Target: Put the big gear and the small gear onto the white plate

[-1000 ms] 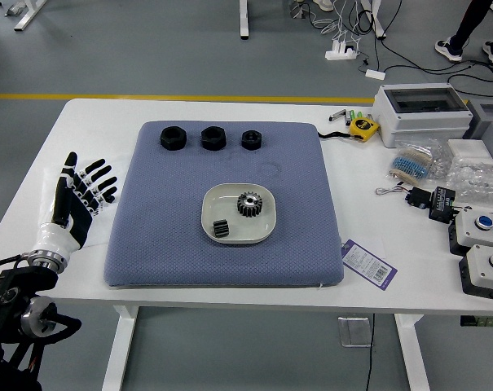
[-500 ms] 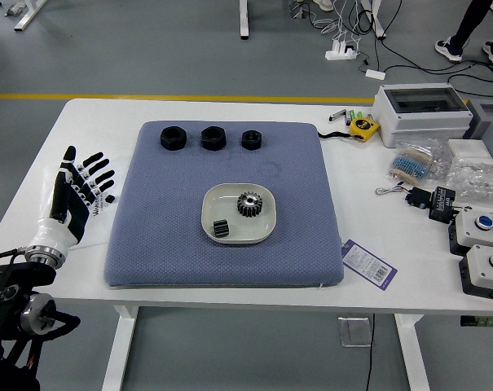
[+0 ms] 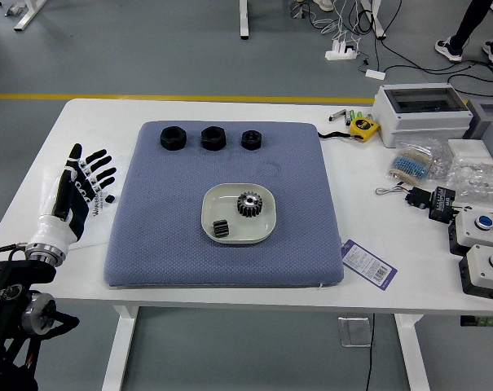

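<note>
I have my left hand at the left of the frame, over the white table and beside the blue mat, its fingers spread apart and closed on nothing. Near the middle of the frame, the big gear and the small gear both sit on the white plate, the small one to the lower left of the big one. The plate rests on the mat, and above it, three black nuts line the mat's far side.
</note>
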Robot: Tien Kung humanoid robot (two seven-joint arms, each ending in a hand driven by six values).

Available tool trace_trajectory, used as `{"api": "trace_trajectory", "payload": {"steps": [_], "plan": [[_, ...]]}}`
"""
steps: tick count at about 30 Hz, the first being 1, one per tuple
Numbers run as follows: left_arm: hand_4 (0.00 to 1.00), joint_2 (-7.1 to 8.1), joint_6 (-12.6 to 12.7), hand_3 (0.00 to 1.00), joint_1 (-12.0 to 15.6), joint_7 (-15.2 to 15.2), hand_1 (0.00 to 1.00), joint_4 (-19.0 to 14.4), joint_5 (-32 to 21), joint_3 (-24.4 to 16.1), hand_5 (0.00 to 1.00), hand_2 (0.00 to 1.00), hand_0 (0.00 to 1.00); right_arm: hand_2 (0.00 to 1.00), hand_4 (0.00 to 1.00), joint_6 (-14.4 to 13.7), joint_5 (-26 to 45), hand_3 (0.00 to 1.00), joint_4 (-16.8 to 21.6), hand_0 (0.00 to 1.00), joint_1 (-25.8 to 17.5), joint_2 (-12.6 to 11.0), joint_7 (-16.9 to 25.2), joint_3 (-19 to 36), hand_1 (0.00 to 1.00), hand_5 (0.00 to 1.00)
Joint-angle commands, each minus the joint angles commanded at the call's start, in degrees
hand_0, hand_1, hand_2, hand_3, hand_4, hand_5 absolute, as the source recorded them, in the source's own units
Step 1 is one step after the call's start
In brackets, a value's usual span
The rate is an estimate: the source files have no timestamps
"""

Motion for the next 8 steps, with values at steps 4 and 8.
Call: {"api": "trace_trajectory", "payload": {"steps": [4,8], "plan": [[0.863,0.0,0.0,0.796,0.0,0.1,0.788,0.1,0.2,0.0,0.998,0.834,0.8,0.737,0.803,0.0,-0.2,0.593,0.0,0.682,0.0,0.0,-0.1,0.1,0.656,0.71],[0.863,0.0,0.0,0.796,-0.2,0.2,0.788,0.0,0.6,-0.1,0.998,0.834,0.8,0.737,0.803,0.0,-0.2,0.593,0.0,0.682,0.1,0.0,0.0,0.1,0.656,0.71]]}}
